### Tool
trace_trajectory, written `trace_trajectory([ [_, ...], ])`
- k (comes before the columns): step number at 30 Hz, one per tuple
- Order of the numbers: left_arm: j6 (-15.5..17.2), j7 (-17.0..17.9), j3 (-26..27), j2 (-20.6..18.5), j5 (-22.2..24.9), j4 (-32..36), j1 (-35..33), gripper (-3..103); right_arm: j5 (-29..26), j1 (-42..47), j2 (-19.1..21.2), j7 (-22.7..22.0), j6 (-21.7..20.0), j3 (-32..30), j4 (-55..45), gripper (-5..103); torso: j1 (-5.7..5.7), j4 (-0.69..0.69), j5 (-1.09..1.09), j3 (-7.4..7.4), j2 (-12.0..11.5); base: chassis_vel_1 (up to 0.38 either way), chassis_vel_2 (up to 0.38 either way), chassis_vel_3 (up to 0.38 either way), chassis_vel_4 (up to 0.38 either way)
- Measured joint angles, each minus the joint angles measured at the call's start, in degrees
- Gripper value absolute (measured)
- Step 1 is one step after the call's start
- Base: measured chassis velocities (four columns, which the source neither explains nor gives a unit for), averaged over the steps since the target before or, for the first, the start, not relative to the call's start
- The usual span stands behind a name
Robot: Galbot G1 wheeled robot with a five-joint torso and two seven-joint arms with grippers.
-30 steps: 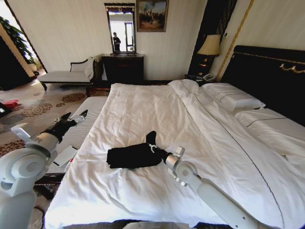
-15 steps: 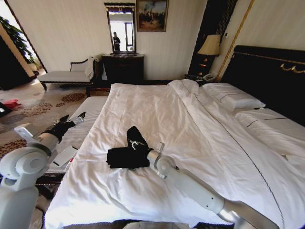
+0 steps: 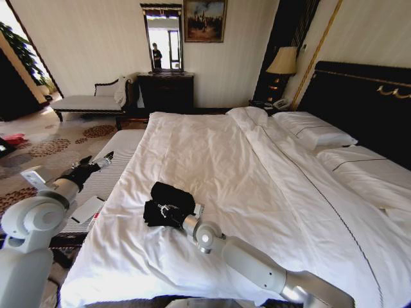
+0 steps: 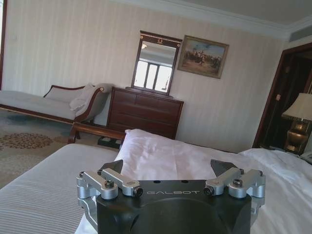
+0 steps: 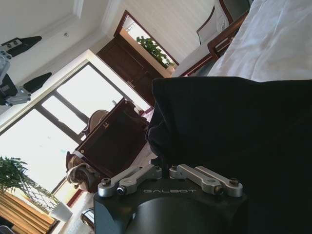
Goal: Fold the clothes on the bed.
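The clothes [image 3: 171,195], a black T-shirt, lie in a compact bundle on the near left part of the bed [image 3: 250,173], which has a white duvet. My right gripper [image 3: 167,209] reaches across from the right and is shut on a fold of the shirt, holding it over the rest of the bundle. In the right wrist view the black cloth [image 5: 234,126] hangs right over the shut gripper [image 5: 168,168]. My left gripper [image 3: 101,158] hovers open off the bed's left edge, above a striped bench, with nothing between its fingers [image 4: 113,165].
A striped bench [image 3: 109,176] stands along the bed's left side with a white flat object [image 3: 87,209] on it. Pillows [image 3: 314,131] and the dark headboard [image 3: 366,96] are at the right. A chaise [image 3: 87,102], a dresser [image 3: 166,91] and a lamp [image 3: 282,61] stand by the far wall.
My right gripper has swung the shirt's right end up and over to the left, onto the rest of the shirt, so the shirt is now a shorter bundle. The left arm has hardly moved.
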State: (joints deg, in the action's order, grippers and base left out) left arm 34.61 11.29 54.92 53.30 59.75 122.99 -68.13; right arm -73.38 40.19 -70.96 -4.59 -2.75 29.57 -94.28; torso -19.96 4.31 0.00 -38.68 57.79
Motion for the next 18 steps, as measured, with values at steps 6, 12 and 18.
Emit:
trace_trajectory([
  [6,0.0,0.0,0.1,0.3,-0.1,0.3,-0.5,100,0.3,-0.8,-1.6,0.7,0.6,0.6,2.1,2,0.0,0.0,0.0,0.0,0.0,0.0,0.0,0.0,0.0],
  [12,0.0,0.0,0.2,0.3,-0.2,0.4,-0.6,100,2.3,-0.1,-2.8,0.9,1.0,1.7,3.3,4,0.0,-0.01,0.0,0.0,0.0,0.0,0.0,0.0,0.0],
  [18,-0.1,0.0,0.0,0.7,-0.8,0.3,-0.9,100,1.3,0.7,-2.7,1.7,3.5,0.0,0.3,25,0.0,-0.01,0.01,0.0,0.0,0.0,0.0,0.0,0.0],
])
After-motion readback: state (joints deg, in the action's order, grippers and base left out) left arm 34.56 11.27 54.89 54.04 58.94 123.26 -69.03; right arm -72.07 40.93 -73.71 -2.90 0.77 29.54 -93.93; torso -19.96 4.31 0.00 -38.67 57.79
